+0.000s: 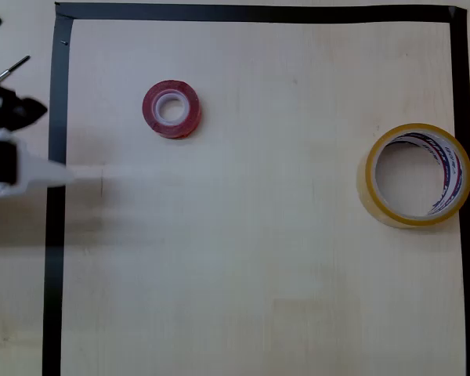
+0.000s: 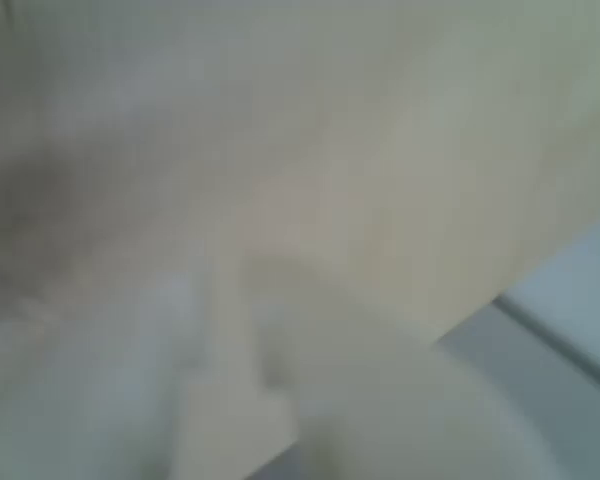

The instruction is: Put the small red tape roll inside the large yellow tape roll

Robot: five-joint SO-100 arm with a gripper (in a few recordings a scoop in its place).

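In the overhead view the small red tape roll (image 1: pixel 171 108) lies flat on the pale wooden table, upper left of centre, its white core facing up. The large yellow tape roll (image 1: pixel 417 174) lies flat far to the right, close to the black tape border, with red and dark blue print on its inner core. My white gripper (image 1: pixel 90 177) reaches in from the left edge, blurred, its tip below and left of the red roll and apart from it. I cannot make out how its jaws stand. The wrist view is a blur of pale table with a whitish finger (image 2: pixel 380 400) at the bottom.
A black tape border (image 1: pixel 59 157) frames the work area along the left, top and right sides. The arm's body (image 1: pixel 4 141) sits outside the border at the left edge. A wide stretch of bare table separates the two rolls.
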